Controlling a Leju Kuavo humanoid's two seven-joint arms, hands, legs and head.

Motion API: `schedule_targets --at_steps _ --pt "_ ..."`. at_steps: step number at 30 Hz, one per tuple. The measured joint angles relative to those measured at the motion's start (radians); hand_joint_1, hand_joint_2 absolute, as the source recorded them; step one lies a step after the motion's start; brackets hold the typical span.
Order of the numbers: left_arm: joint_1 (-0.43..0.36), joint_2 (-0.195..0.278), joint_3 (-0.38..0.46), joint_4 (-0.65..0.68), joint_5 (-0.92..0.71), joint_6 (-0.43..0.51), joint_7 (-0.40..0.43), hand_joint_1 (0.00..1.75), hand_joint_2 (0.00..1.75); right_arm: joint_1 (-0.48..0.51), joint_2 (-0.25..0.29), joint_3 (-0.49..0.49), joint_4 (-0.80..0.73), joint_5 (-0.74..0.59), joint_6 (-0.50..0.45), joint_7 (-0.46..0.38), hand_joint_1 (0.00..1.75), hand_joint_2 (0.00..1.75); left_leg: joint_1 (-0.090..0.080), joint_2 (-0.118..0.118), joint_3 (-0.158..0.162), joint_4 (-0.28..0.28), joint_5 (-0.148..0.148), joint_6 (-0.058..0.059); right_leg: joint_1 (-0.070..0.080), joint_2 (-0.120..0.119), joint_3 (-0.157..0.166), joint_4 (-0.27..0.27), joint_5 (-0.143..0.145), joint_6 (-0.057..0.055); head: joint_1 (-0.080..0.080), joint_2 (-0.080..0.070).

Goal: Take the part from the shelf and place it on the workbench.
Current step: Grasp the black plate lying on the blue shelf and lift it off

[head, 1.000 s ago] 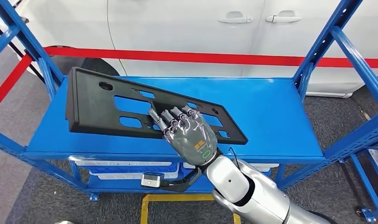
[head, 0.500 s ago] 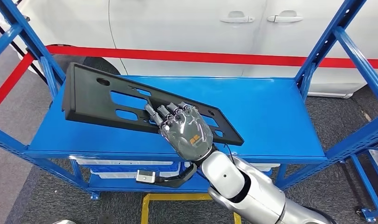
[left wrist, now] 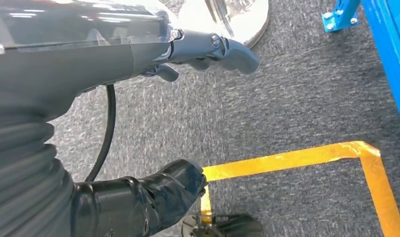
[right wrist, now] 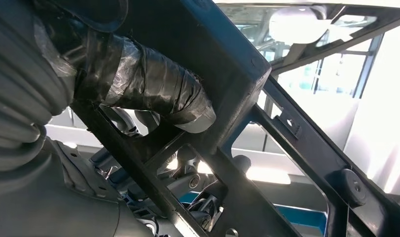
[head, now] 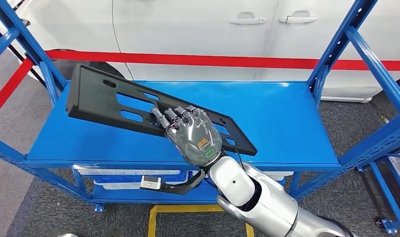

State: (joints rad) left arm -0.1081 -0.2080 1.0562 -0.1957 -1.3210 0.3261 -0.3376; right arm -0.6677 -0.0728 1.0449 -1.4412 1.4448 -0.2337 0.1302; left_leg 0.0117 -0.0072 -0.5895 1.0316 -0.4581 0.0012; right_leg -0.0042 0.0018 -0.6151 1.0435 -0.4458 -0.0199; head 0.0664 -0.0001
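The part is a long black plastic panel (head: 104,101) with several cut-outs, held tilted over the blue shelf top (head: 286,123), its left end raised off the surface. My right hand (head: 193,136) grips it near its right half, fingers through a cut-out. In the right wrist view the taped thumb (right wrist: 158,94) presses against the panel's frame (right wrist: 227,64). My left hand (left wrist: 89,54) hangs over the grey carpet, fingers apart and holding nothing.
Blue shelf uprights (head: 331,54) stand at both sides, with a red barrier strip (head: 212,60) and a white car (head: 188,24) behind. White bins (head: 128,175) sit on the lower shelf. Yellow floor tape (left wrist: 306,155) marks the carpet below.
My right hand has lifted the panel a little and drawn it leftward and slightly away from me; the panel's left end stands higher off the shelf than before.
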Motion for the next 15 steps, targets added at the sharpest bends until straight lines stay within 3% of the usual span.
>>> schedule_targets --at_steps 2,4,5,7,9,10,11,13,15 --pt "0.001 0.0 0.0 0.0 0.0 0.002 0.002 0.0 1.75 0.0 0.002 0.0 0.002 -0.002 -0.001 0.0 1.75 1.75 0.0 -0.001 -0.001 -0.004 0.005 0.009 0.002 0.0 -0.002 -0.003 0.005 0.011 0.0 0.0" --pt "0.002 0.0 0.0 0.0 0.0 0.004 0.004 0.0 1.75 -0.001 0.002 0.0 0.004 -0.003 -0.001 -0.001 1.75 1.75 0.005 0.001 -0.001 -0.013 0.015 0.021 0.002 0.0 -0.008 0.014 -0.014 0.021 0.001 0.0" --pt "0.001 0.0 0.0 0.0 0.0 0.005 0.005 0.0 1.75 -0.002 0.002 0.0 0.005 -0.003 -0.002 -0.001 1.75 1.75 0.008 0.002 -0.002 -0.017 0.019 0.027 0.002 0.0 -0.022 0.05 -0.041 0.025 0.001 0.0" --pt "0.0 0.0 0.001 0.0 0.0 0.006 0.006 0.0 1.75 -0.002 0.002 0.0 0.008 -0.004 -0.002 -0.001 1.75 1.75 0.007 0.004 -0.009 -0.017 0.025 0.033 -0.001 0.0 -0.071 0.173 -0.115 0.03 0.001 0.0" --pt "0.001 0.0 0.001 0.0 0.0 0.006 0.007 0.0 1.75 0.0 0.002 0.0 0.013 -0.006 -0.003 -0.002 1.75 1.75 0.006 0.004 -0.017 -0.013 0.028 0.034 -0.002 -0.001 -0.107 0.27 -0.151 0.033 0.001 0.0" --pt "0.002 0.0 0.001 0.0 0.0 0.006 0.007 0.0 1.75 0.002 0.002 0.0 0.015 -0.007 -0.003 -0.002 1.75 1.75 0.006 0.004 -0.02 -0.011 0.029 0.033 -0.002 -0.001 -0.1 0.266 -0.141 0.032 0.001 0.0" --pt "0.002 0.0 0.001 0.0 0.0 0.006 0.008 0.0 1.75 0.003 0.002 0.0 0.016 -0.008 -0.003 -0.002 1.75 1.75 0.006 0.004 -0.022 -0.009 0.03 0.032 -0.003 -0.001 -0.071 0.221 -0.114 0.03 0.001 0.0" --pt "0.002 0.0 0.001 0.0 0.0 0.006 0.008 0.0 1.75 0.002 0.003 0.0 0.017 -0.012 -0.006 -0.002 1.75 1.75 0.004 0.003 -0.025 -0.005 0.033 0.027 -0.001 -0.001 0.009 0.079 -0.059 0.022 0.001 0.0" --pt "0.001 0.001 0.001 0.0 0.0 0.007 0.009 0.0 1.75 0.002 0.006 0.0 0.018 -0.015 -0.011 -0.001 1.75 1.75 0.002 0.002 -0.029 -0.002 0.037 0.018 0.004 0.0 0.045 0.001 -0.039 0.016 0.001 0.0"
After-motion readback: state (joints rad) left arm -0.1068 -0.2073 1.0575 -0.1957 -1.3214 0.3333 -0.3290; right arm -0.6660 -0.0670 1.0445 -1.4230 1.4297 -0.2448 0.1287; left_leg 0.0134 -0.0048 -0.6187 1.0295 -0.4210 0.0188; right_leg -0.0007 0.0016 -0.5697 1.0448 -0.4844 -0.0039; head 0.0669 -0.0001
